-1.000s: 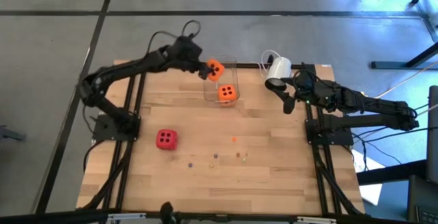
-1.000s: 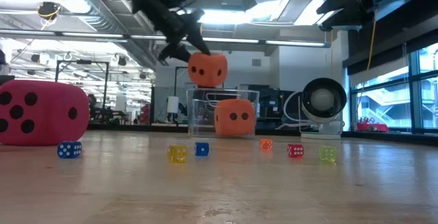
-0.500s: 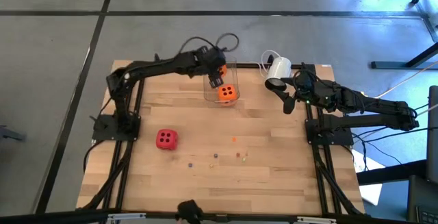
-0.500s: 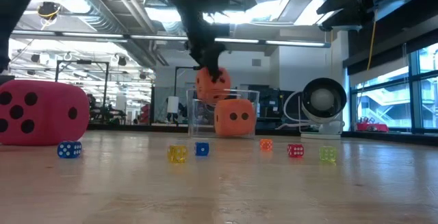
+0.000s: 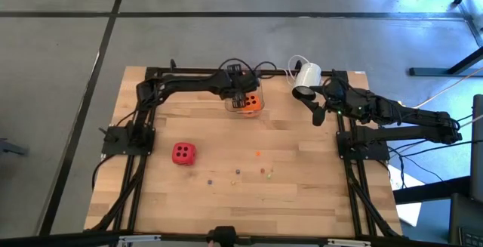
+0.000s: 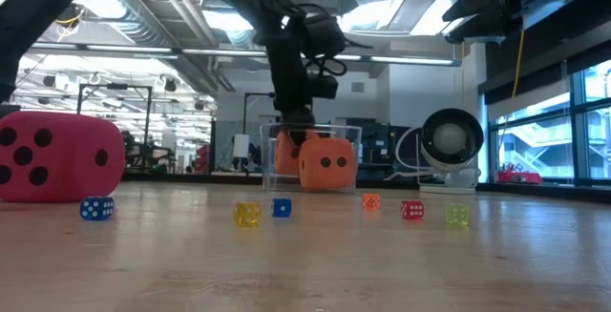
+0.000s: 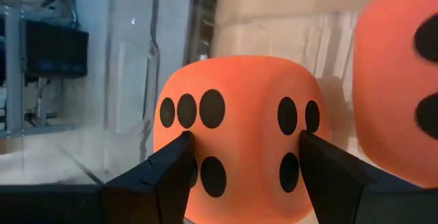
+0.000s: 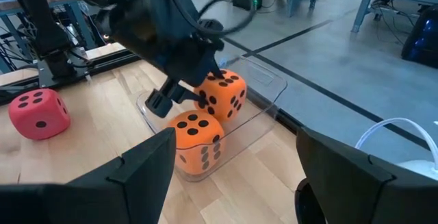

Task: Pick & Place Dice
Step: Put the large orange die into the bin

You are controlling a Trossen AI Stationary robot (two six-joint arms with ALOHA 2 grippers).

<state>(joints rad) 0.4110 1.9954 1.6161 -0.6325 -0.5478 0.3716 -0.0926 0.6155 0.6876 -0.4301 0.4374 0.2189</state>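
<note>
My left gripper (image 7: 244, 139) reaches down into the clear container (image 8: 268, 81) at the table's far edge and is shut on an orange die (image 7: 239, 121). In the low view this die (image 6: 286, 150) shows behind the container's wall; whether it touches the floor I cannot tell. The second orange die (image 8: 195, 138) sits on the container's floor beside it. The red die (image 5: 182, 152) rests on the table, left of centre. Several tiny dice (image 6: 246, 214) lie scattered toward the near edge. My right gripper (image 8: 233, 183) hovers open to the right of the container (image 5: 318, 114). My left gripper pinches the orange die by two opposite faces, one finger (image 7: 174, 172) on the face with several pips (image 7: 188, 111) and the other finger (image 7: 328, 176) on the far side. It comes from above, slanting down into the container (image 8: 168, 97). The die sits upright, next to the second die.
A white round device with a cable (image 5: 306, 75) stands at the far right, close to my right arm. The container's clear walls (image 6: 272, 164) rise around both orange dice. Bare wood stretches between the red die and the right edge, broken only by the tiny dice (image 5: 235, 171).
My left gripper has carried the orange die toward the table's right along the far edge and downward, from above the container's left rim into the container, beside the second orange die. It has stayed shut on the die.
</note>
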